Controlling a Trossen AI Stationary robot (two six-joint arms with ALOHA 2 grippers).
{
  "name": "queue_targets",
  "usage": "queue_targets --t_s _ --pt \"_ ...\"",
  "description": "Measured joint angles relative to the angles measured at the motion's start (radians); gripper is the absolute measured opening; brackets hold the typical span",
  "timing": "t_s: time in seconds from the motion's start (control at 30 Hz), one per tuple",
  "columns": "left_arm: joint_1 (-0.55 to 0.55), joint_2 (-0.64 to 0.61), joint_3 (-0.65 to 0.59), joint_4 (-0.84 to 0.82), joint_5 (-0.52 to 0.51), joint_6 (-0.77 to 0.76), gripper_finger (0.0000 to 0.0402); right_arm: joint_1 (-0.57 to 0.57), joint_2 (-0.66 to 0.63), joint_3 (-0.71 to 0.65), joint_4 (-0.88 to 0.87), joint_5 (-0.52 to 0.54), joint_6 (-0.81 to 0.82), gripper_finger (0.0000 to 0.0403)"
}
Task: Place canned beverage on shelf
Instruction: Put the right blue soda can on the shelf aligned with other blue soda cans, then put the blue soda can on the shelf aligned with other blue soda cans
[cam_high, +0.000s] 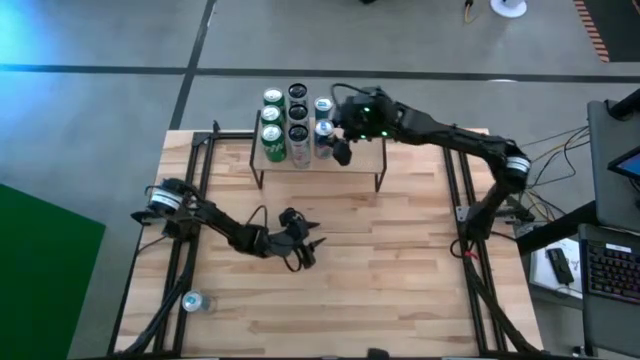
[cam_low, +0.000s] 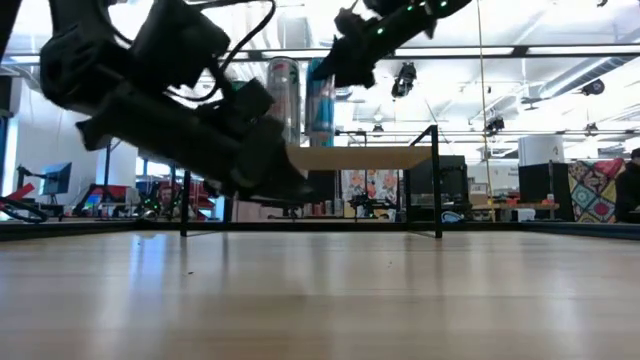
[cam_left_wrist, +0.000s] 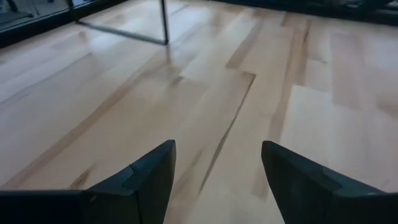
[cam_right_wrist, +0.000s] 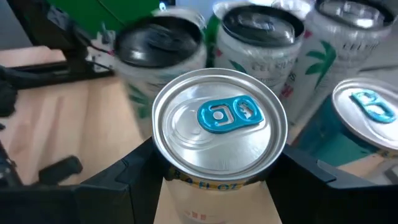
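Observation:
The shelf (cam_high: 365, 160) stands at the table's far middle. Several cans with green, black and blue tops (cam_high: 297, 112) stand upright in rows on its left half. My right gripper (cam_high: 338, 150) reaches in from the right at the near end of those rows, shut on a silver-topped can with a blue tab (cam_right_wrist: 219, 127). In the low view this gripper (cam_low: 345, 60) shows above the shelf top (cam_low: 360, 158). My left gripper (cam_high: 305, 245) hovers open low over the middle of the table with nothing between its fingers (cam_left_wrist: 152, 180). My right gripper pinches the can's side wall just under its rim (cam_right_wrist: 169, 179) between its two fingers, one on each side. The fingers come nearly level from the table's right, slanting a little down. The can stays upright over the shelf's plank (cam_right_wrist: 211, 208); whether its bottom touches it, I cannot tell.
One loose can (cam_high: 194, 301) stands upright on the table near the left front corner. Black frame rails (cam_high: 195, 200) run along the table's left and right sides. The shelf's right half is bare wood.

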Motion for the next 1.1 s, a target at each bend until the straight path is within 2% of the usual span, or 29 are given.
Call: queue_targets --t_s 0.17,0.37,0.77,1.1 --pt "0.000 -0.007 -0.077 0.071 -0.005 -0.034 0.0224 -0.009 0.076 0.076 -0.058 0.006 -0.009 0.0228" --pt "0.000 -0.008 -0.123 0.133 -0.005 -0.050 0.0224 -0.023 0.084 0.088 -0.064 0.006 0.000 0.0229" --pt "0.001 -0.025 -0.123 0.129 -0.006 -0.054 0.0224 -0.051 0.100 0.083 -0.053 0.012 -0.010 0.0284" --pt "0.001 -0.095 -0.141 0.065 -0.009 -0.054 0.0224 -0.053 0.061 0.081 -0.051 0.013 -0.018 0.0273"
